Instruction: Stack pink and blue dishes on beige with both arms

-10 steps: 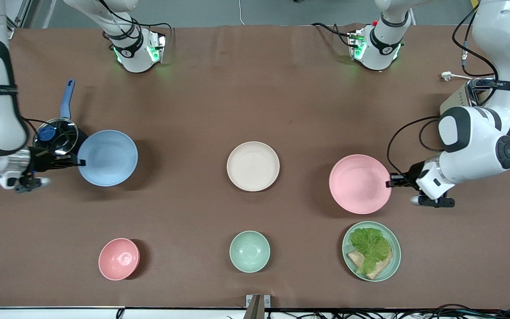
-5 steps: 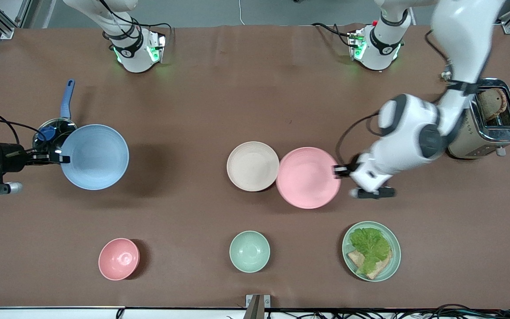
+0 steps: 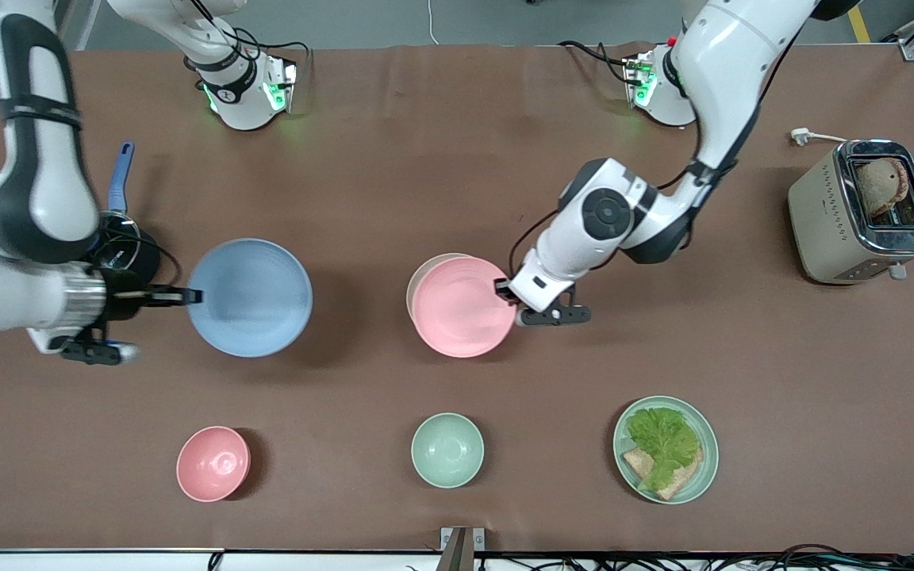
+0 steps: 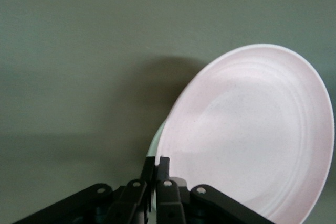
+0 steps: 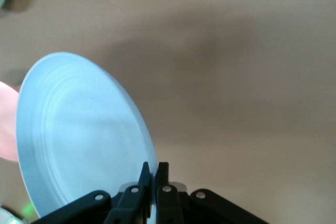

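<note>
My left gripper [image 3: 502,289] is shut on the rim of the pink plate [image 3: 463,307], holding it over the beige plate [image 3: 419,274]; only an arc of beige rim shows. In the left wrist view the pink plate [image 4: 252,135] fills the space past the pinching fingers [image 4: 156,167], with a sliver of beige plate [image 4: 156,141] under it. My right gripper [image 3: 191,296] is shut on the rim of the blue plate [image 3: 251,297], carried above the table between the pot and the beige plate. The right wrist view shows the blue plate [image 5: 79,135] clamped at its edge by the gripper [image 5: 153,170].
A black pot with a glass lid and blue handle [image 3: 118,184] sits under the right arm. Toward the front camera stand a small pink bowl [image 3: 213,463], a mint-green bowl [image 3: 447,450] and a green plate with lettuce and bread [image 3: 666,449]. A toaster [image 3: 862,211] stands at the left arm's end.
The left arm has carried the pink plate sideways until it covers the beige plate. The right arm has brought the blue plate toward the table's middle.
</note>
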Robot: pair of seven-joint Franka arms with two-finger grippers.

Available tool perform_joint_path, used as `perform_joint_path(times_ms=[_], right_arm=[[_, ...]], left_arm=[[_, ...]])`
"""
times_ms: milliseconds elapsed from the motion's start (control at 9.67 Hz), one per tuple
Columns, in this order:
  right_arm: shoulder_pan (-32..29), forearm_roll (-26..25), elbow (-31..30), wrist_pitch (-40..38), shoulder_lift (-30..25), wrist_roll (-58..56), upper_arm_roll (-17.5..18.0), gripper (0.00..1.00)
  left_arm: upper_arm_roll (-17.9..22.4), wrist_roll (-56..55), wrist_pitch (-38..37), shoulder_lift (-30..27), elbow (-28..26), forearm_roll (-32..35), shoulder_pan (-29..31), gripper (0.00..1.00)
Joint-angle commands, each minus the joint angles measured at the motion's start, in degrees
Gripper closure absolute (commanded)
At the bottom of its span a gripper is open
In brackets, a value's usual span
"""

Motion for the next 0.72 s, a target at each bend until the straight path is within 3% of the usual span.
perform_joint_path(times_ms=[0,103,414,517,621], right_arm=[[-0.3,-0.4,-9.0,11.7,-2.7,10.0,8.3,1.0],[-0.3,-0.3,-10.9,16.3,-2.5,13.4,10.8,1.0],[-0.2,0.4,-13.6,18.5,-2.3,15.4,14.7,0.99],[-0.2,0.4,-14.0,20.3,-2.2,15.8,16.0,0.99],[-0.2,0.4,-15.0,22.7,-2.1,18.0,17.8,0.99]], left_arm=[[0.6,-0.8,3.6,2.6,-1.8,1.6,-0.8,0.99],[0.6,-0.8,4.0,3.6,-1.8,1.6,-1.4,0.99],[1.6,-0.8,4.5,3.9,-2.9,1.6,-1.6,0.92],[1.6,-0.6,4.4,3.3,-4.2,1.6,-1.1,0.78],[1.5,-0.7,4.3,1.9,-5.7,1.6,-0.3,0.35]])
